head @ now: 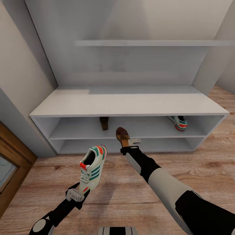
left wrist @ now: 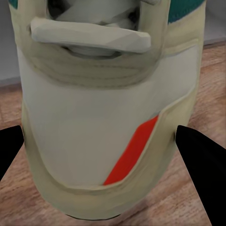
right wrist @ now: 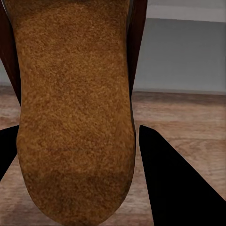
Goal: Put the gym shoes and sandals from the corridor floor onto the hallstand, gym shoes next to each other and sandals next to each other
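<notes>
At lower left of the head view, the left gripper [head: 79, 193] pinches a white lace-up sneaker with green stripes [head: 92, 166] above the wood-grain plank floor [head: 49, 182]. At centre, the right gripper [head: 128, 146] clamps a dark brown sandal [head: 122, 135] before the light-grey shoe rack [head: 130, 106], whose upper shelf holds another sandal [head: 104, 123] and, at right, a second sneaker [head: 179, 122].

A floating wall shelf [head: 143, 42]; a wooden door [head: 13, 160] at lower left.
</notes>
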`<state>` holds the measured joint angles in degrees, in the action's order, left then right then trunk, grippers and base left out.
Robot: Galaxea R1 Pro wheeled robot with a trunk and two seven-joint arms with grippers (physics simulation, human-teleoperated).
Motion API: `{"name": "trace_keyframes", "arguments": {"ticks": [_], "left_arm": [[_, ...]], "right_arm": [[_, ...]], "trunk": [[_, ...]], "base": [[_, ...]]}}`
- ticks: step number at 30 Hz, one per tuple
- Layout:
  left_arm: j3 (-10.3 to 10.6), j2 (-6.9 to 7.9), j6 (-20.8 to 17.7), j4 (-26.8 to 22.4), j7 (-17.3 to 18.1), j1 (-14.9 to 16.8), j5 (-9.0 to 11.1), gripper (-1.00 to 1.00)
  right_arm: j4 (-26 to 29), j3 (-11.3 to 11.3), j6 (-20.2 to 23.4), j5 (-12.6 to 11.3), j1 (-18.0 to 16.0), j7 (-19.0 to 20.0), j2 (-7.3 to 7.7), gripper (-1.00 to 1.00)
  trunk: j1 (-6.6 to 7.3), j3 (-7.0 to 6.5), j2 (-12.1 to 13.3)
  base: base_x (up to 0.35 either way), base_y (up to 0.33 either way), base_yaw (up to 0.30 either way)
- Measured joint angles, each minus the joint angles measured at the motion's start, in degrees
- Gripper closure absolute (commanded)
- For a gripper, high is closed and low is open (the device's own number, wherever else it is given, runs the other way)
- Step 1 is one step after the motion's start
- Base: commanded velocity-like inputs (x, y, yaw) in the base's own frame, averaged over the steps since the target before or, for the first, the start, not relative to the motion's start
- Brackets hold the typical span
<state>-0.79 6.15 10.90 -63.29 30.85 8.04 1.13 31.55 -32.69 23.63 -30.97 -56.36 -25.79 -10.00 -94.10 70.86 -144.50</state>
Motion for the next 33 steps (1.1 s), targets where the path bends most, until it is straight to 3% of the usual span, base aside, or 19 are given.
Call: {"name": "trace_keyframes", "arguments": {"ticks": [33], "left_arm": [[-0.02,0.00,0.00,0.01,0.00,-0.01,0.00,1.00]], "right_arm": [[-0.08,0.00,0.00,0.02,0.01,0.02,0.00,1.00]], "trunk": [[0.00,0.74,0.00]], "base": [[0.007,0.000,0.000]]}}
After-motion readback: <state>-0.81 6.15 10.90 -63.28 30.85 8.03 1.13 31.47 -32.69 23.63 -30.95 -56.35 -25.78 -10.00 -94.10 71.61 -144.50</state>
